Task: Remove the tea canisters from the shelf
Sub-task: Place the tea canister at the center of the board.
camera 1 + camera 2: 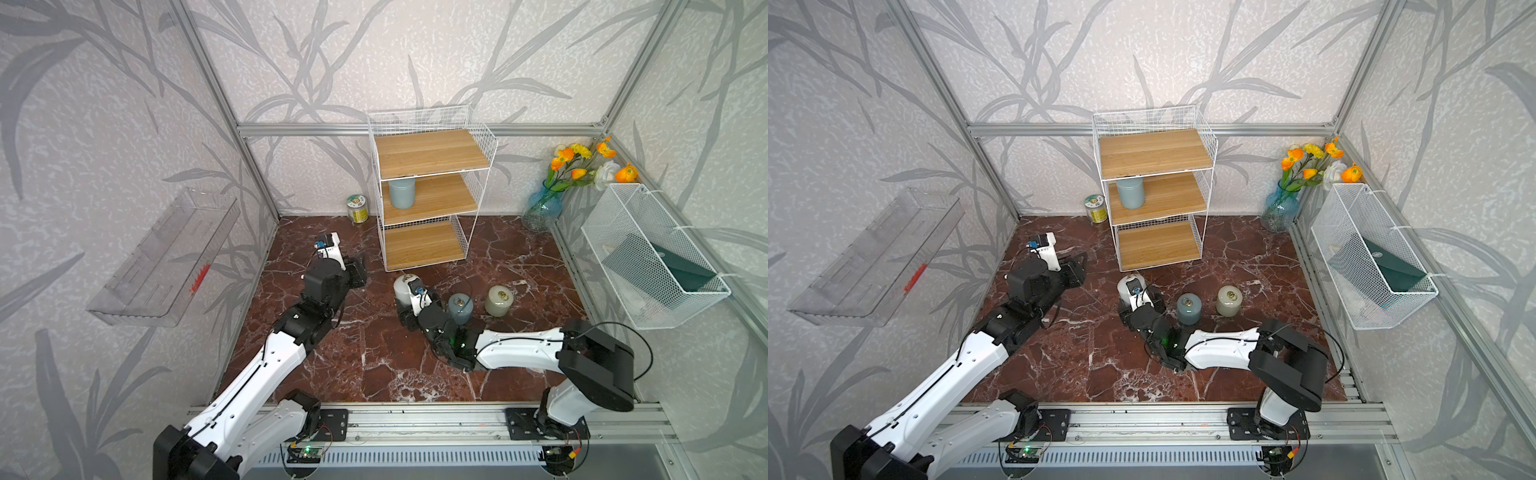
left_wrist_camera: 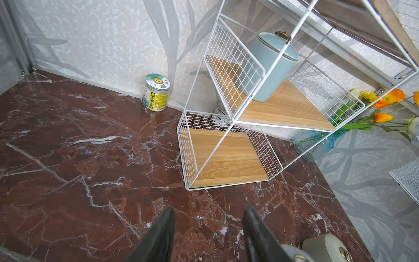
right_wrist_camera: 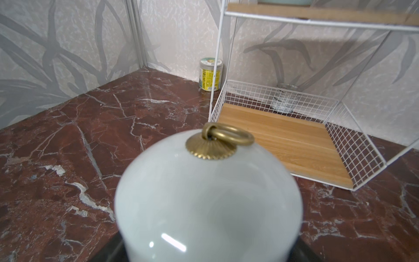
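Marble tabletop (image 1: pixel 374 353) bore a floor blue-grey canister (image 1: pixel 460 307) and a beige canister (image 1: pixel 498 300), upright, near each other in front of the shelf (image 1: pixel 428 153). A shelved blue-grey canister (image 1: pixel 402 192) stood on the middle board. The right gripper (image 1: pixel 1133 296) clasped the white canister (image 3: pixel 208 192) before the bottom board. The left gripper (image 2: pixel 209 209) had its jaws spread, holding nothing.

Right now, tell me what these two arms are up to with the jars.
The right gripper is closed on the white canister, up above the marble table just in front of the shelf. A blue-grey canister and the beige canister already stand beside it. The other blue-grey canister sits on the middle board, not yet removed. The left gripper is open and empty, pointing toward the shelf.
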You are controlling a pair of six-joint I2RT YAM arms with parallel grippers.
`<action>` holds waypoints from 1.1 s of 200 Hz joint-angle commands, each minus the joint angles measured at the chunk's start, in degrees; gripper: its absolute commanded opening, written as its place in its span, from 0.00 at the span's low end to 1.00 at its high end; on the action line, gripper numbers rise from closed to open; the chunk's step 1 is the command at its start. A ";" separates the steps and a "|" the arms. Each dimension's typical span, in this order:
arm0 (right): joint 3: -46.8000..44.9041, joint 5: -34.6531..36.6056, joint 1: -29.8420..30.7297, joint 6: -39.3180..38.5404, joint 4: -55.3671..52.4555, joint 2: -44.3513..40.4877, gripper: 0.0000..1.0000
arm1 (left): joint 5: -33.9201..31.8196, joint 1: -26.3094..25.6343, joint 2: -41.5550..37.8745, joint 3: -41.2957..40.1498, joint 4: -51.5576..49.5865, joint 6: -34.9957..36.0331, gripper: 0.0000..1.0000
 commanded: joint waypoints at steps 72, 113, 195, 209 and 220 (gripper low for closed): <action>7.85 -2.31 0.51 4.40 4.26 13.57 0.52 | -1.59 0.60 -1.00 -0.25 -3.13 0.67 0.50; 10.53 -2.29 0.46 5.21 4.14 17.63 0.52 | -1.94 0.82 -1.74 -0.54 -3.87 0.72 0.50; 9.27 -1.50 0.94 7.71 1.05 18.82 0.53 | -1.19 1.18 -1.90 -0.77 -3.51 0.37 0.50; 9.05 -1.26 1.26 8.25 -0.78 18.43 0.54 | -1.22 1.18 -2.10 -0.91 -3.56 0.17 0.51; 8.74 -0.63 1.69 8.74 -2.28 18.03 0.55 | -1.17 1.18 -2.30 -1.08 -3.60 0.03 0.51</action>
